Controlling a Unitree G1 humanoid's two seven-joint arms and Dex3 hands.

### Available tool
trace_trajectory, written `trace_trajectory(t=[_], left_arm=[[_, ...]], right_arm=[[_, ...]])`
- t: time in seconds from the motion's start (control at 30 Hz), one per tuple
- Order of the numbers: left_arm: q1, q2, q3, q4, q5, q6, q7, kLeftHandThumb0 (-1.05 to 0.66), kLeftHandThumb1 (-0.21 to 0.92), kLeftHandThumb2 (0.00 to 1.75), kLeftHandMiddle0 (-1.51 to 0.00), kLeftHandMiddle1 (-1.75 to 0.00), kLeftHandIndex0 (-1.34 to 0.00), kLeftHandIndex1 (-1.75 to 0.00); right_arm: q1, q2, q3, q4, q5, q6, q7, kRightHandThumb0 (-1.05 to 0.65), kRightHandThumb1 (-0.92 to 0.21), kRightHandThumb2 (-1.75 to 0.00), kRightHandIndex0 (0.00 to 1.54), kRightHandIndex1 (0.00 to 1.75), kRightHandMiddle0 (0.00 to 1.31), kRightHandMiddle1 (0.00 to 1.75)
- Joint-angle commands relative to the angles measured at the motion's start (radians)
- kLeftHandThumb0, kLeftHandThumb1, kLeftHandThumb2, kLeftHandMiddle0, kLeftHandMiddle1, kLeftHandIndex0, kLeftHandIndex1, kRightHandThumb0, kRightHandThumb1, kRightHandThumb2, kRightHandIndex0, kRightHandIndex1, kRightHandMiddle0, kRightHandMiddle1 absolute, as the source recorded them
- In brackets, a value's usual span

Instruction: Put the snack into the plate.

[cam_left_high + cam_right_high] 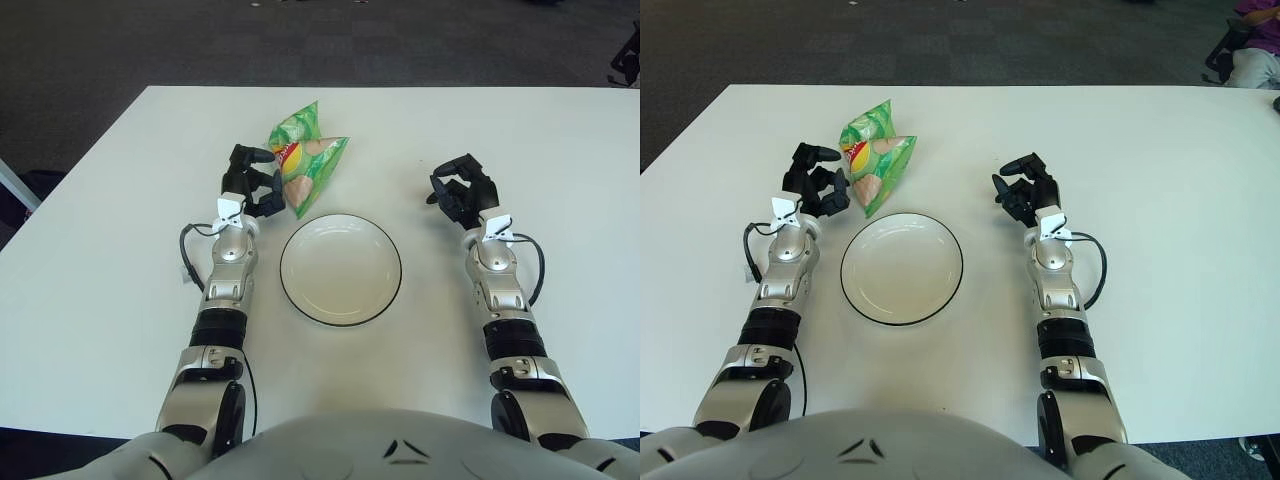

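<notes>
As its left hand (262, 188) is beside the snack (308, 160) beyond the plate (296, 290), a short lift plateward is still to come; right hand (462, 190) idles, fingers loose.

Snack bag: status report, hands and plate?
Left hand beside the snack bag, grasp not confirmed. Right hand idle, holding nothing. Bag on table beyond the plate. Path clear.
</notes>
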Motion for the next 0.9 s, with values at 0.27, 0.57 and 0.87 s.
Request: trace_trajectory(t=[0.27,0.57,0.87], left_arm=[[-0.064,0.058,-0.060,0.217,0.294,-0.317,0.356,-0.01,0.48,1.05,-0.55,-1.70,-0.40,-1.53],[-0.121,0.149,-0.146,0.366,0.521,-0.340,0.619,-0.01,0.57,0.89,-0.50,-1.72,-0.44,-1.40],[-0.123,0.182,-0.216,0.339,0.633,-0.217,0.739,-0.01,0.70,0.66,-0.49,-1.63,-0.43,-1.32]], right_arm=[[0.000,-0.007,-0.004,-0.007,0.003,-0.001,0.002,-0.35,-0.92,-0.28,0.81,1.38,0.45,1.47],[-0.001,-0.005,0.000,-0.004,0.001,-0.001,0.001,-0.35,-0.92,-0.28,0.81,1.38,0.45,1.47],[-0.001,-0.001,0.004,-0.007,-0.004,0.002,-0.003,-0.35,-0.92,-0.28,0.81,1.37,0.45,1.48]])
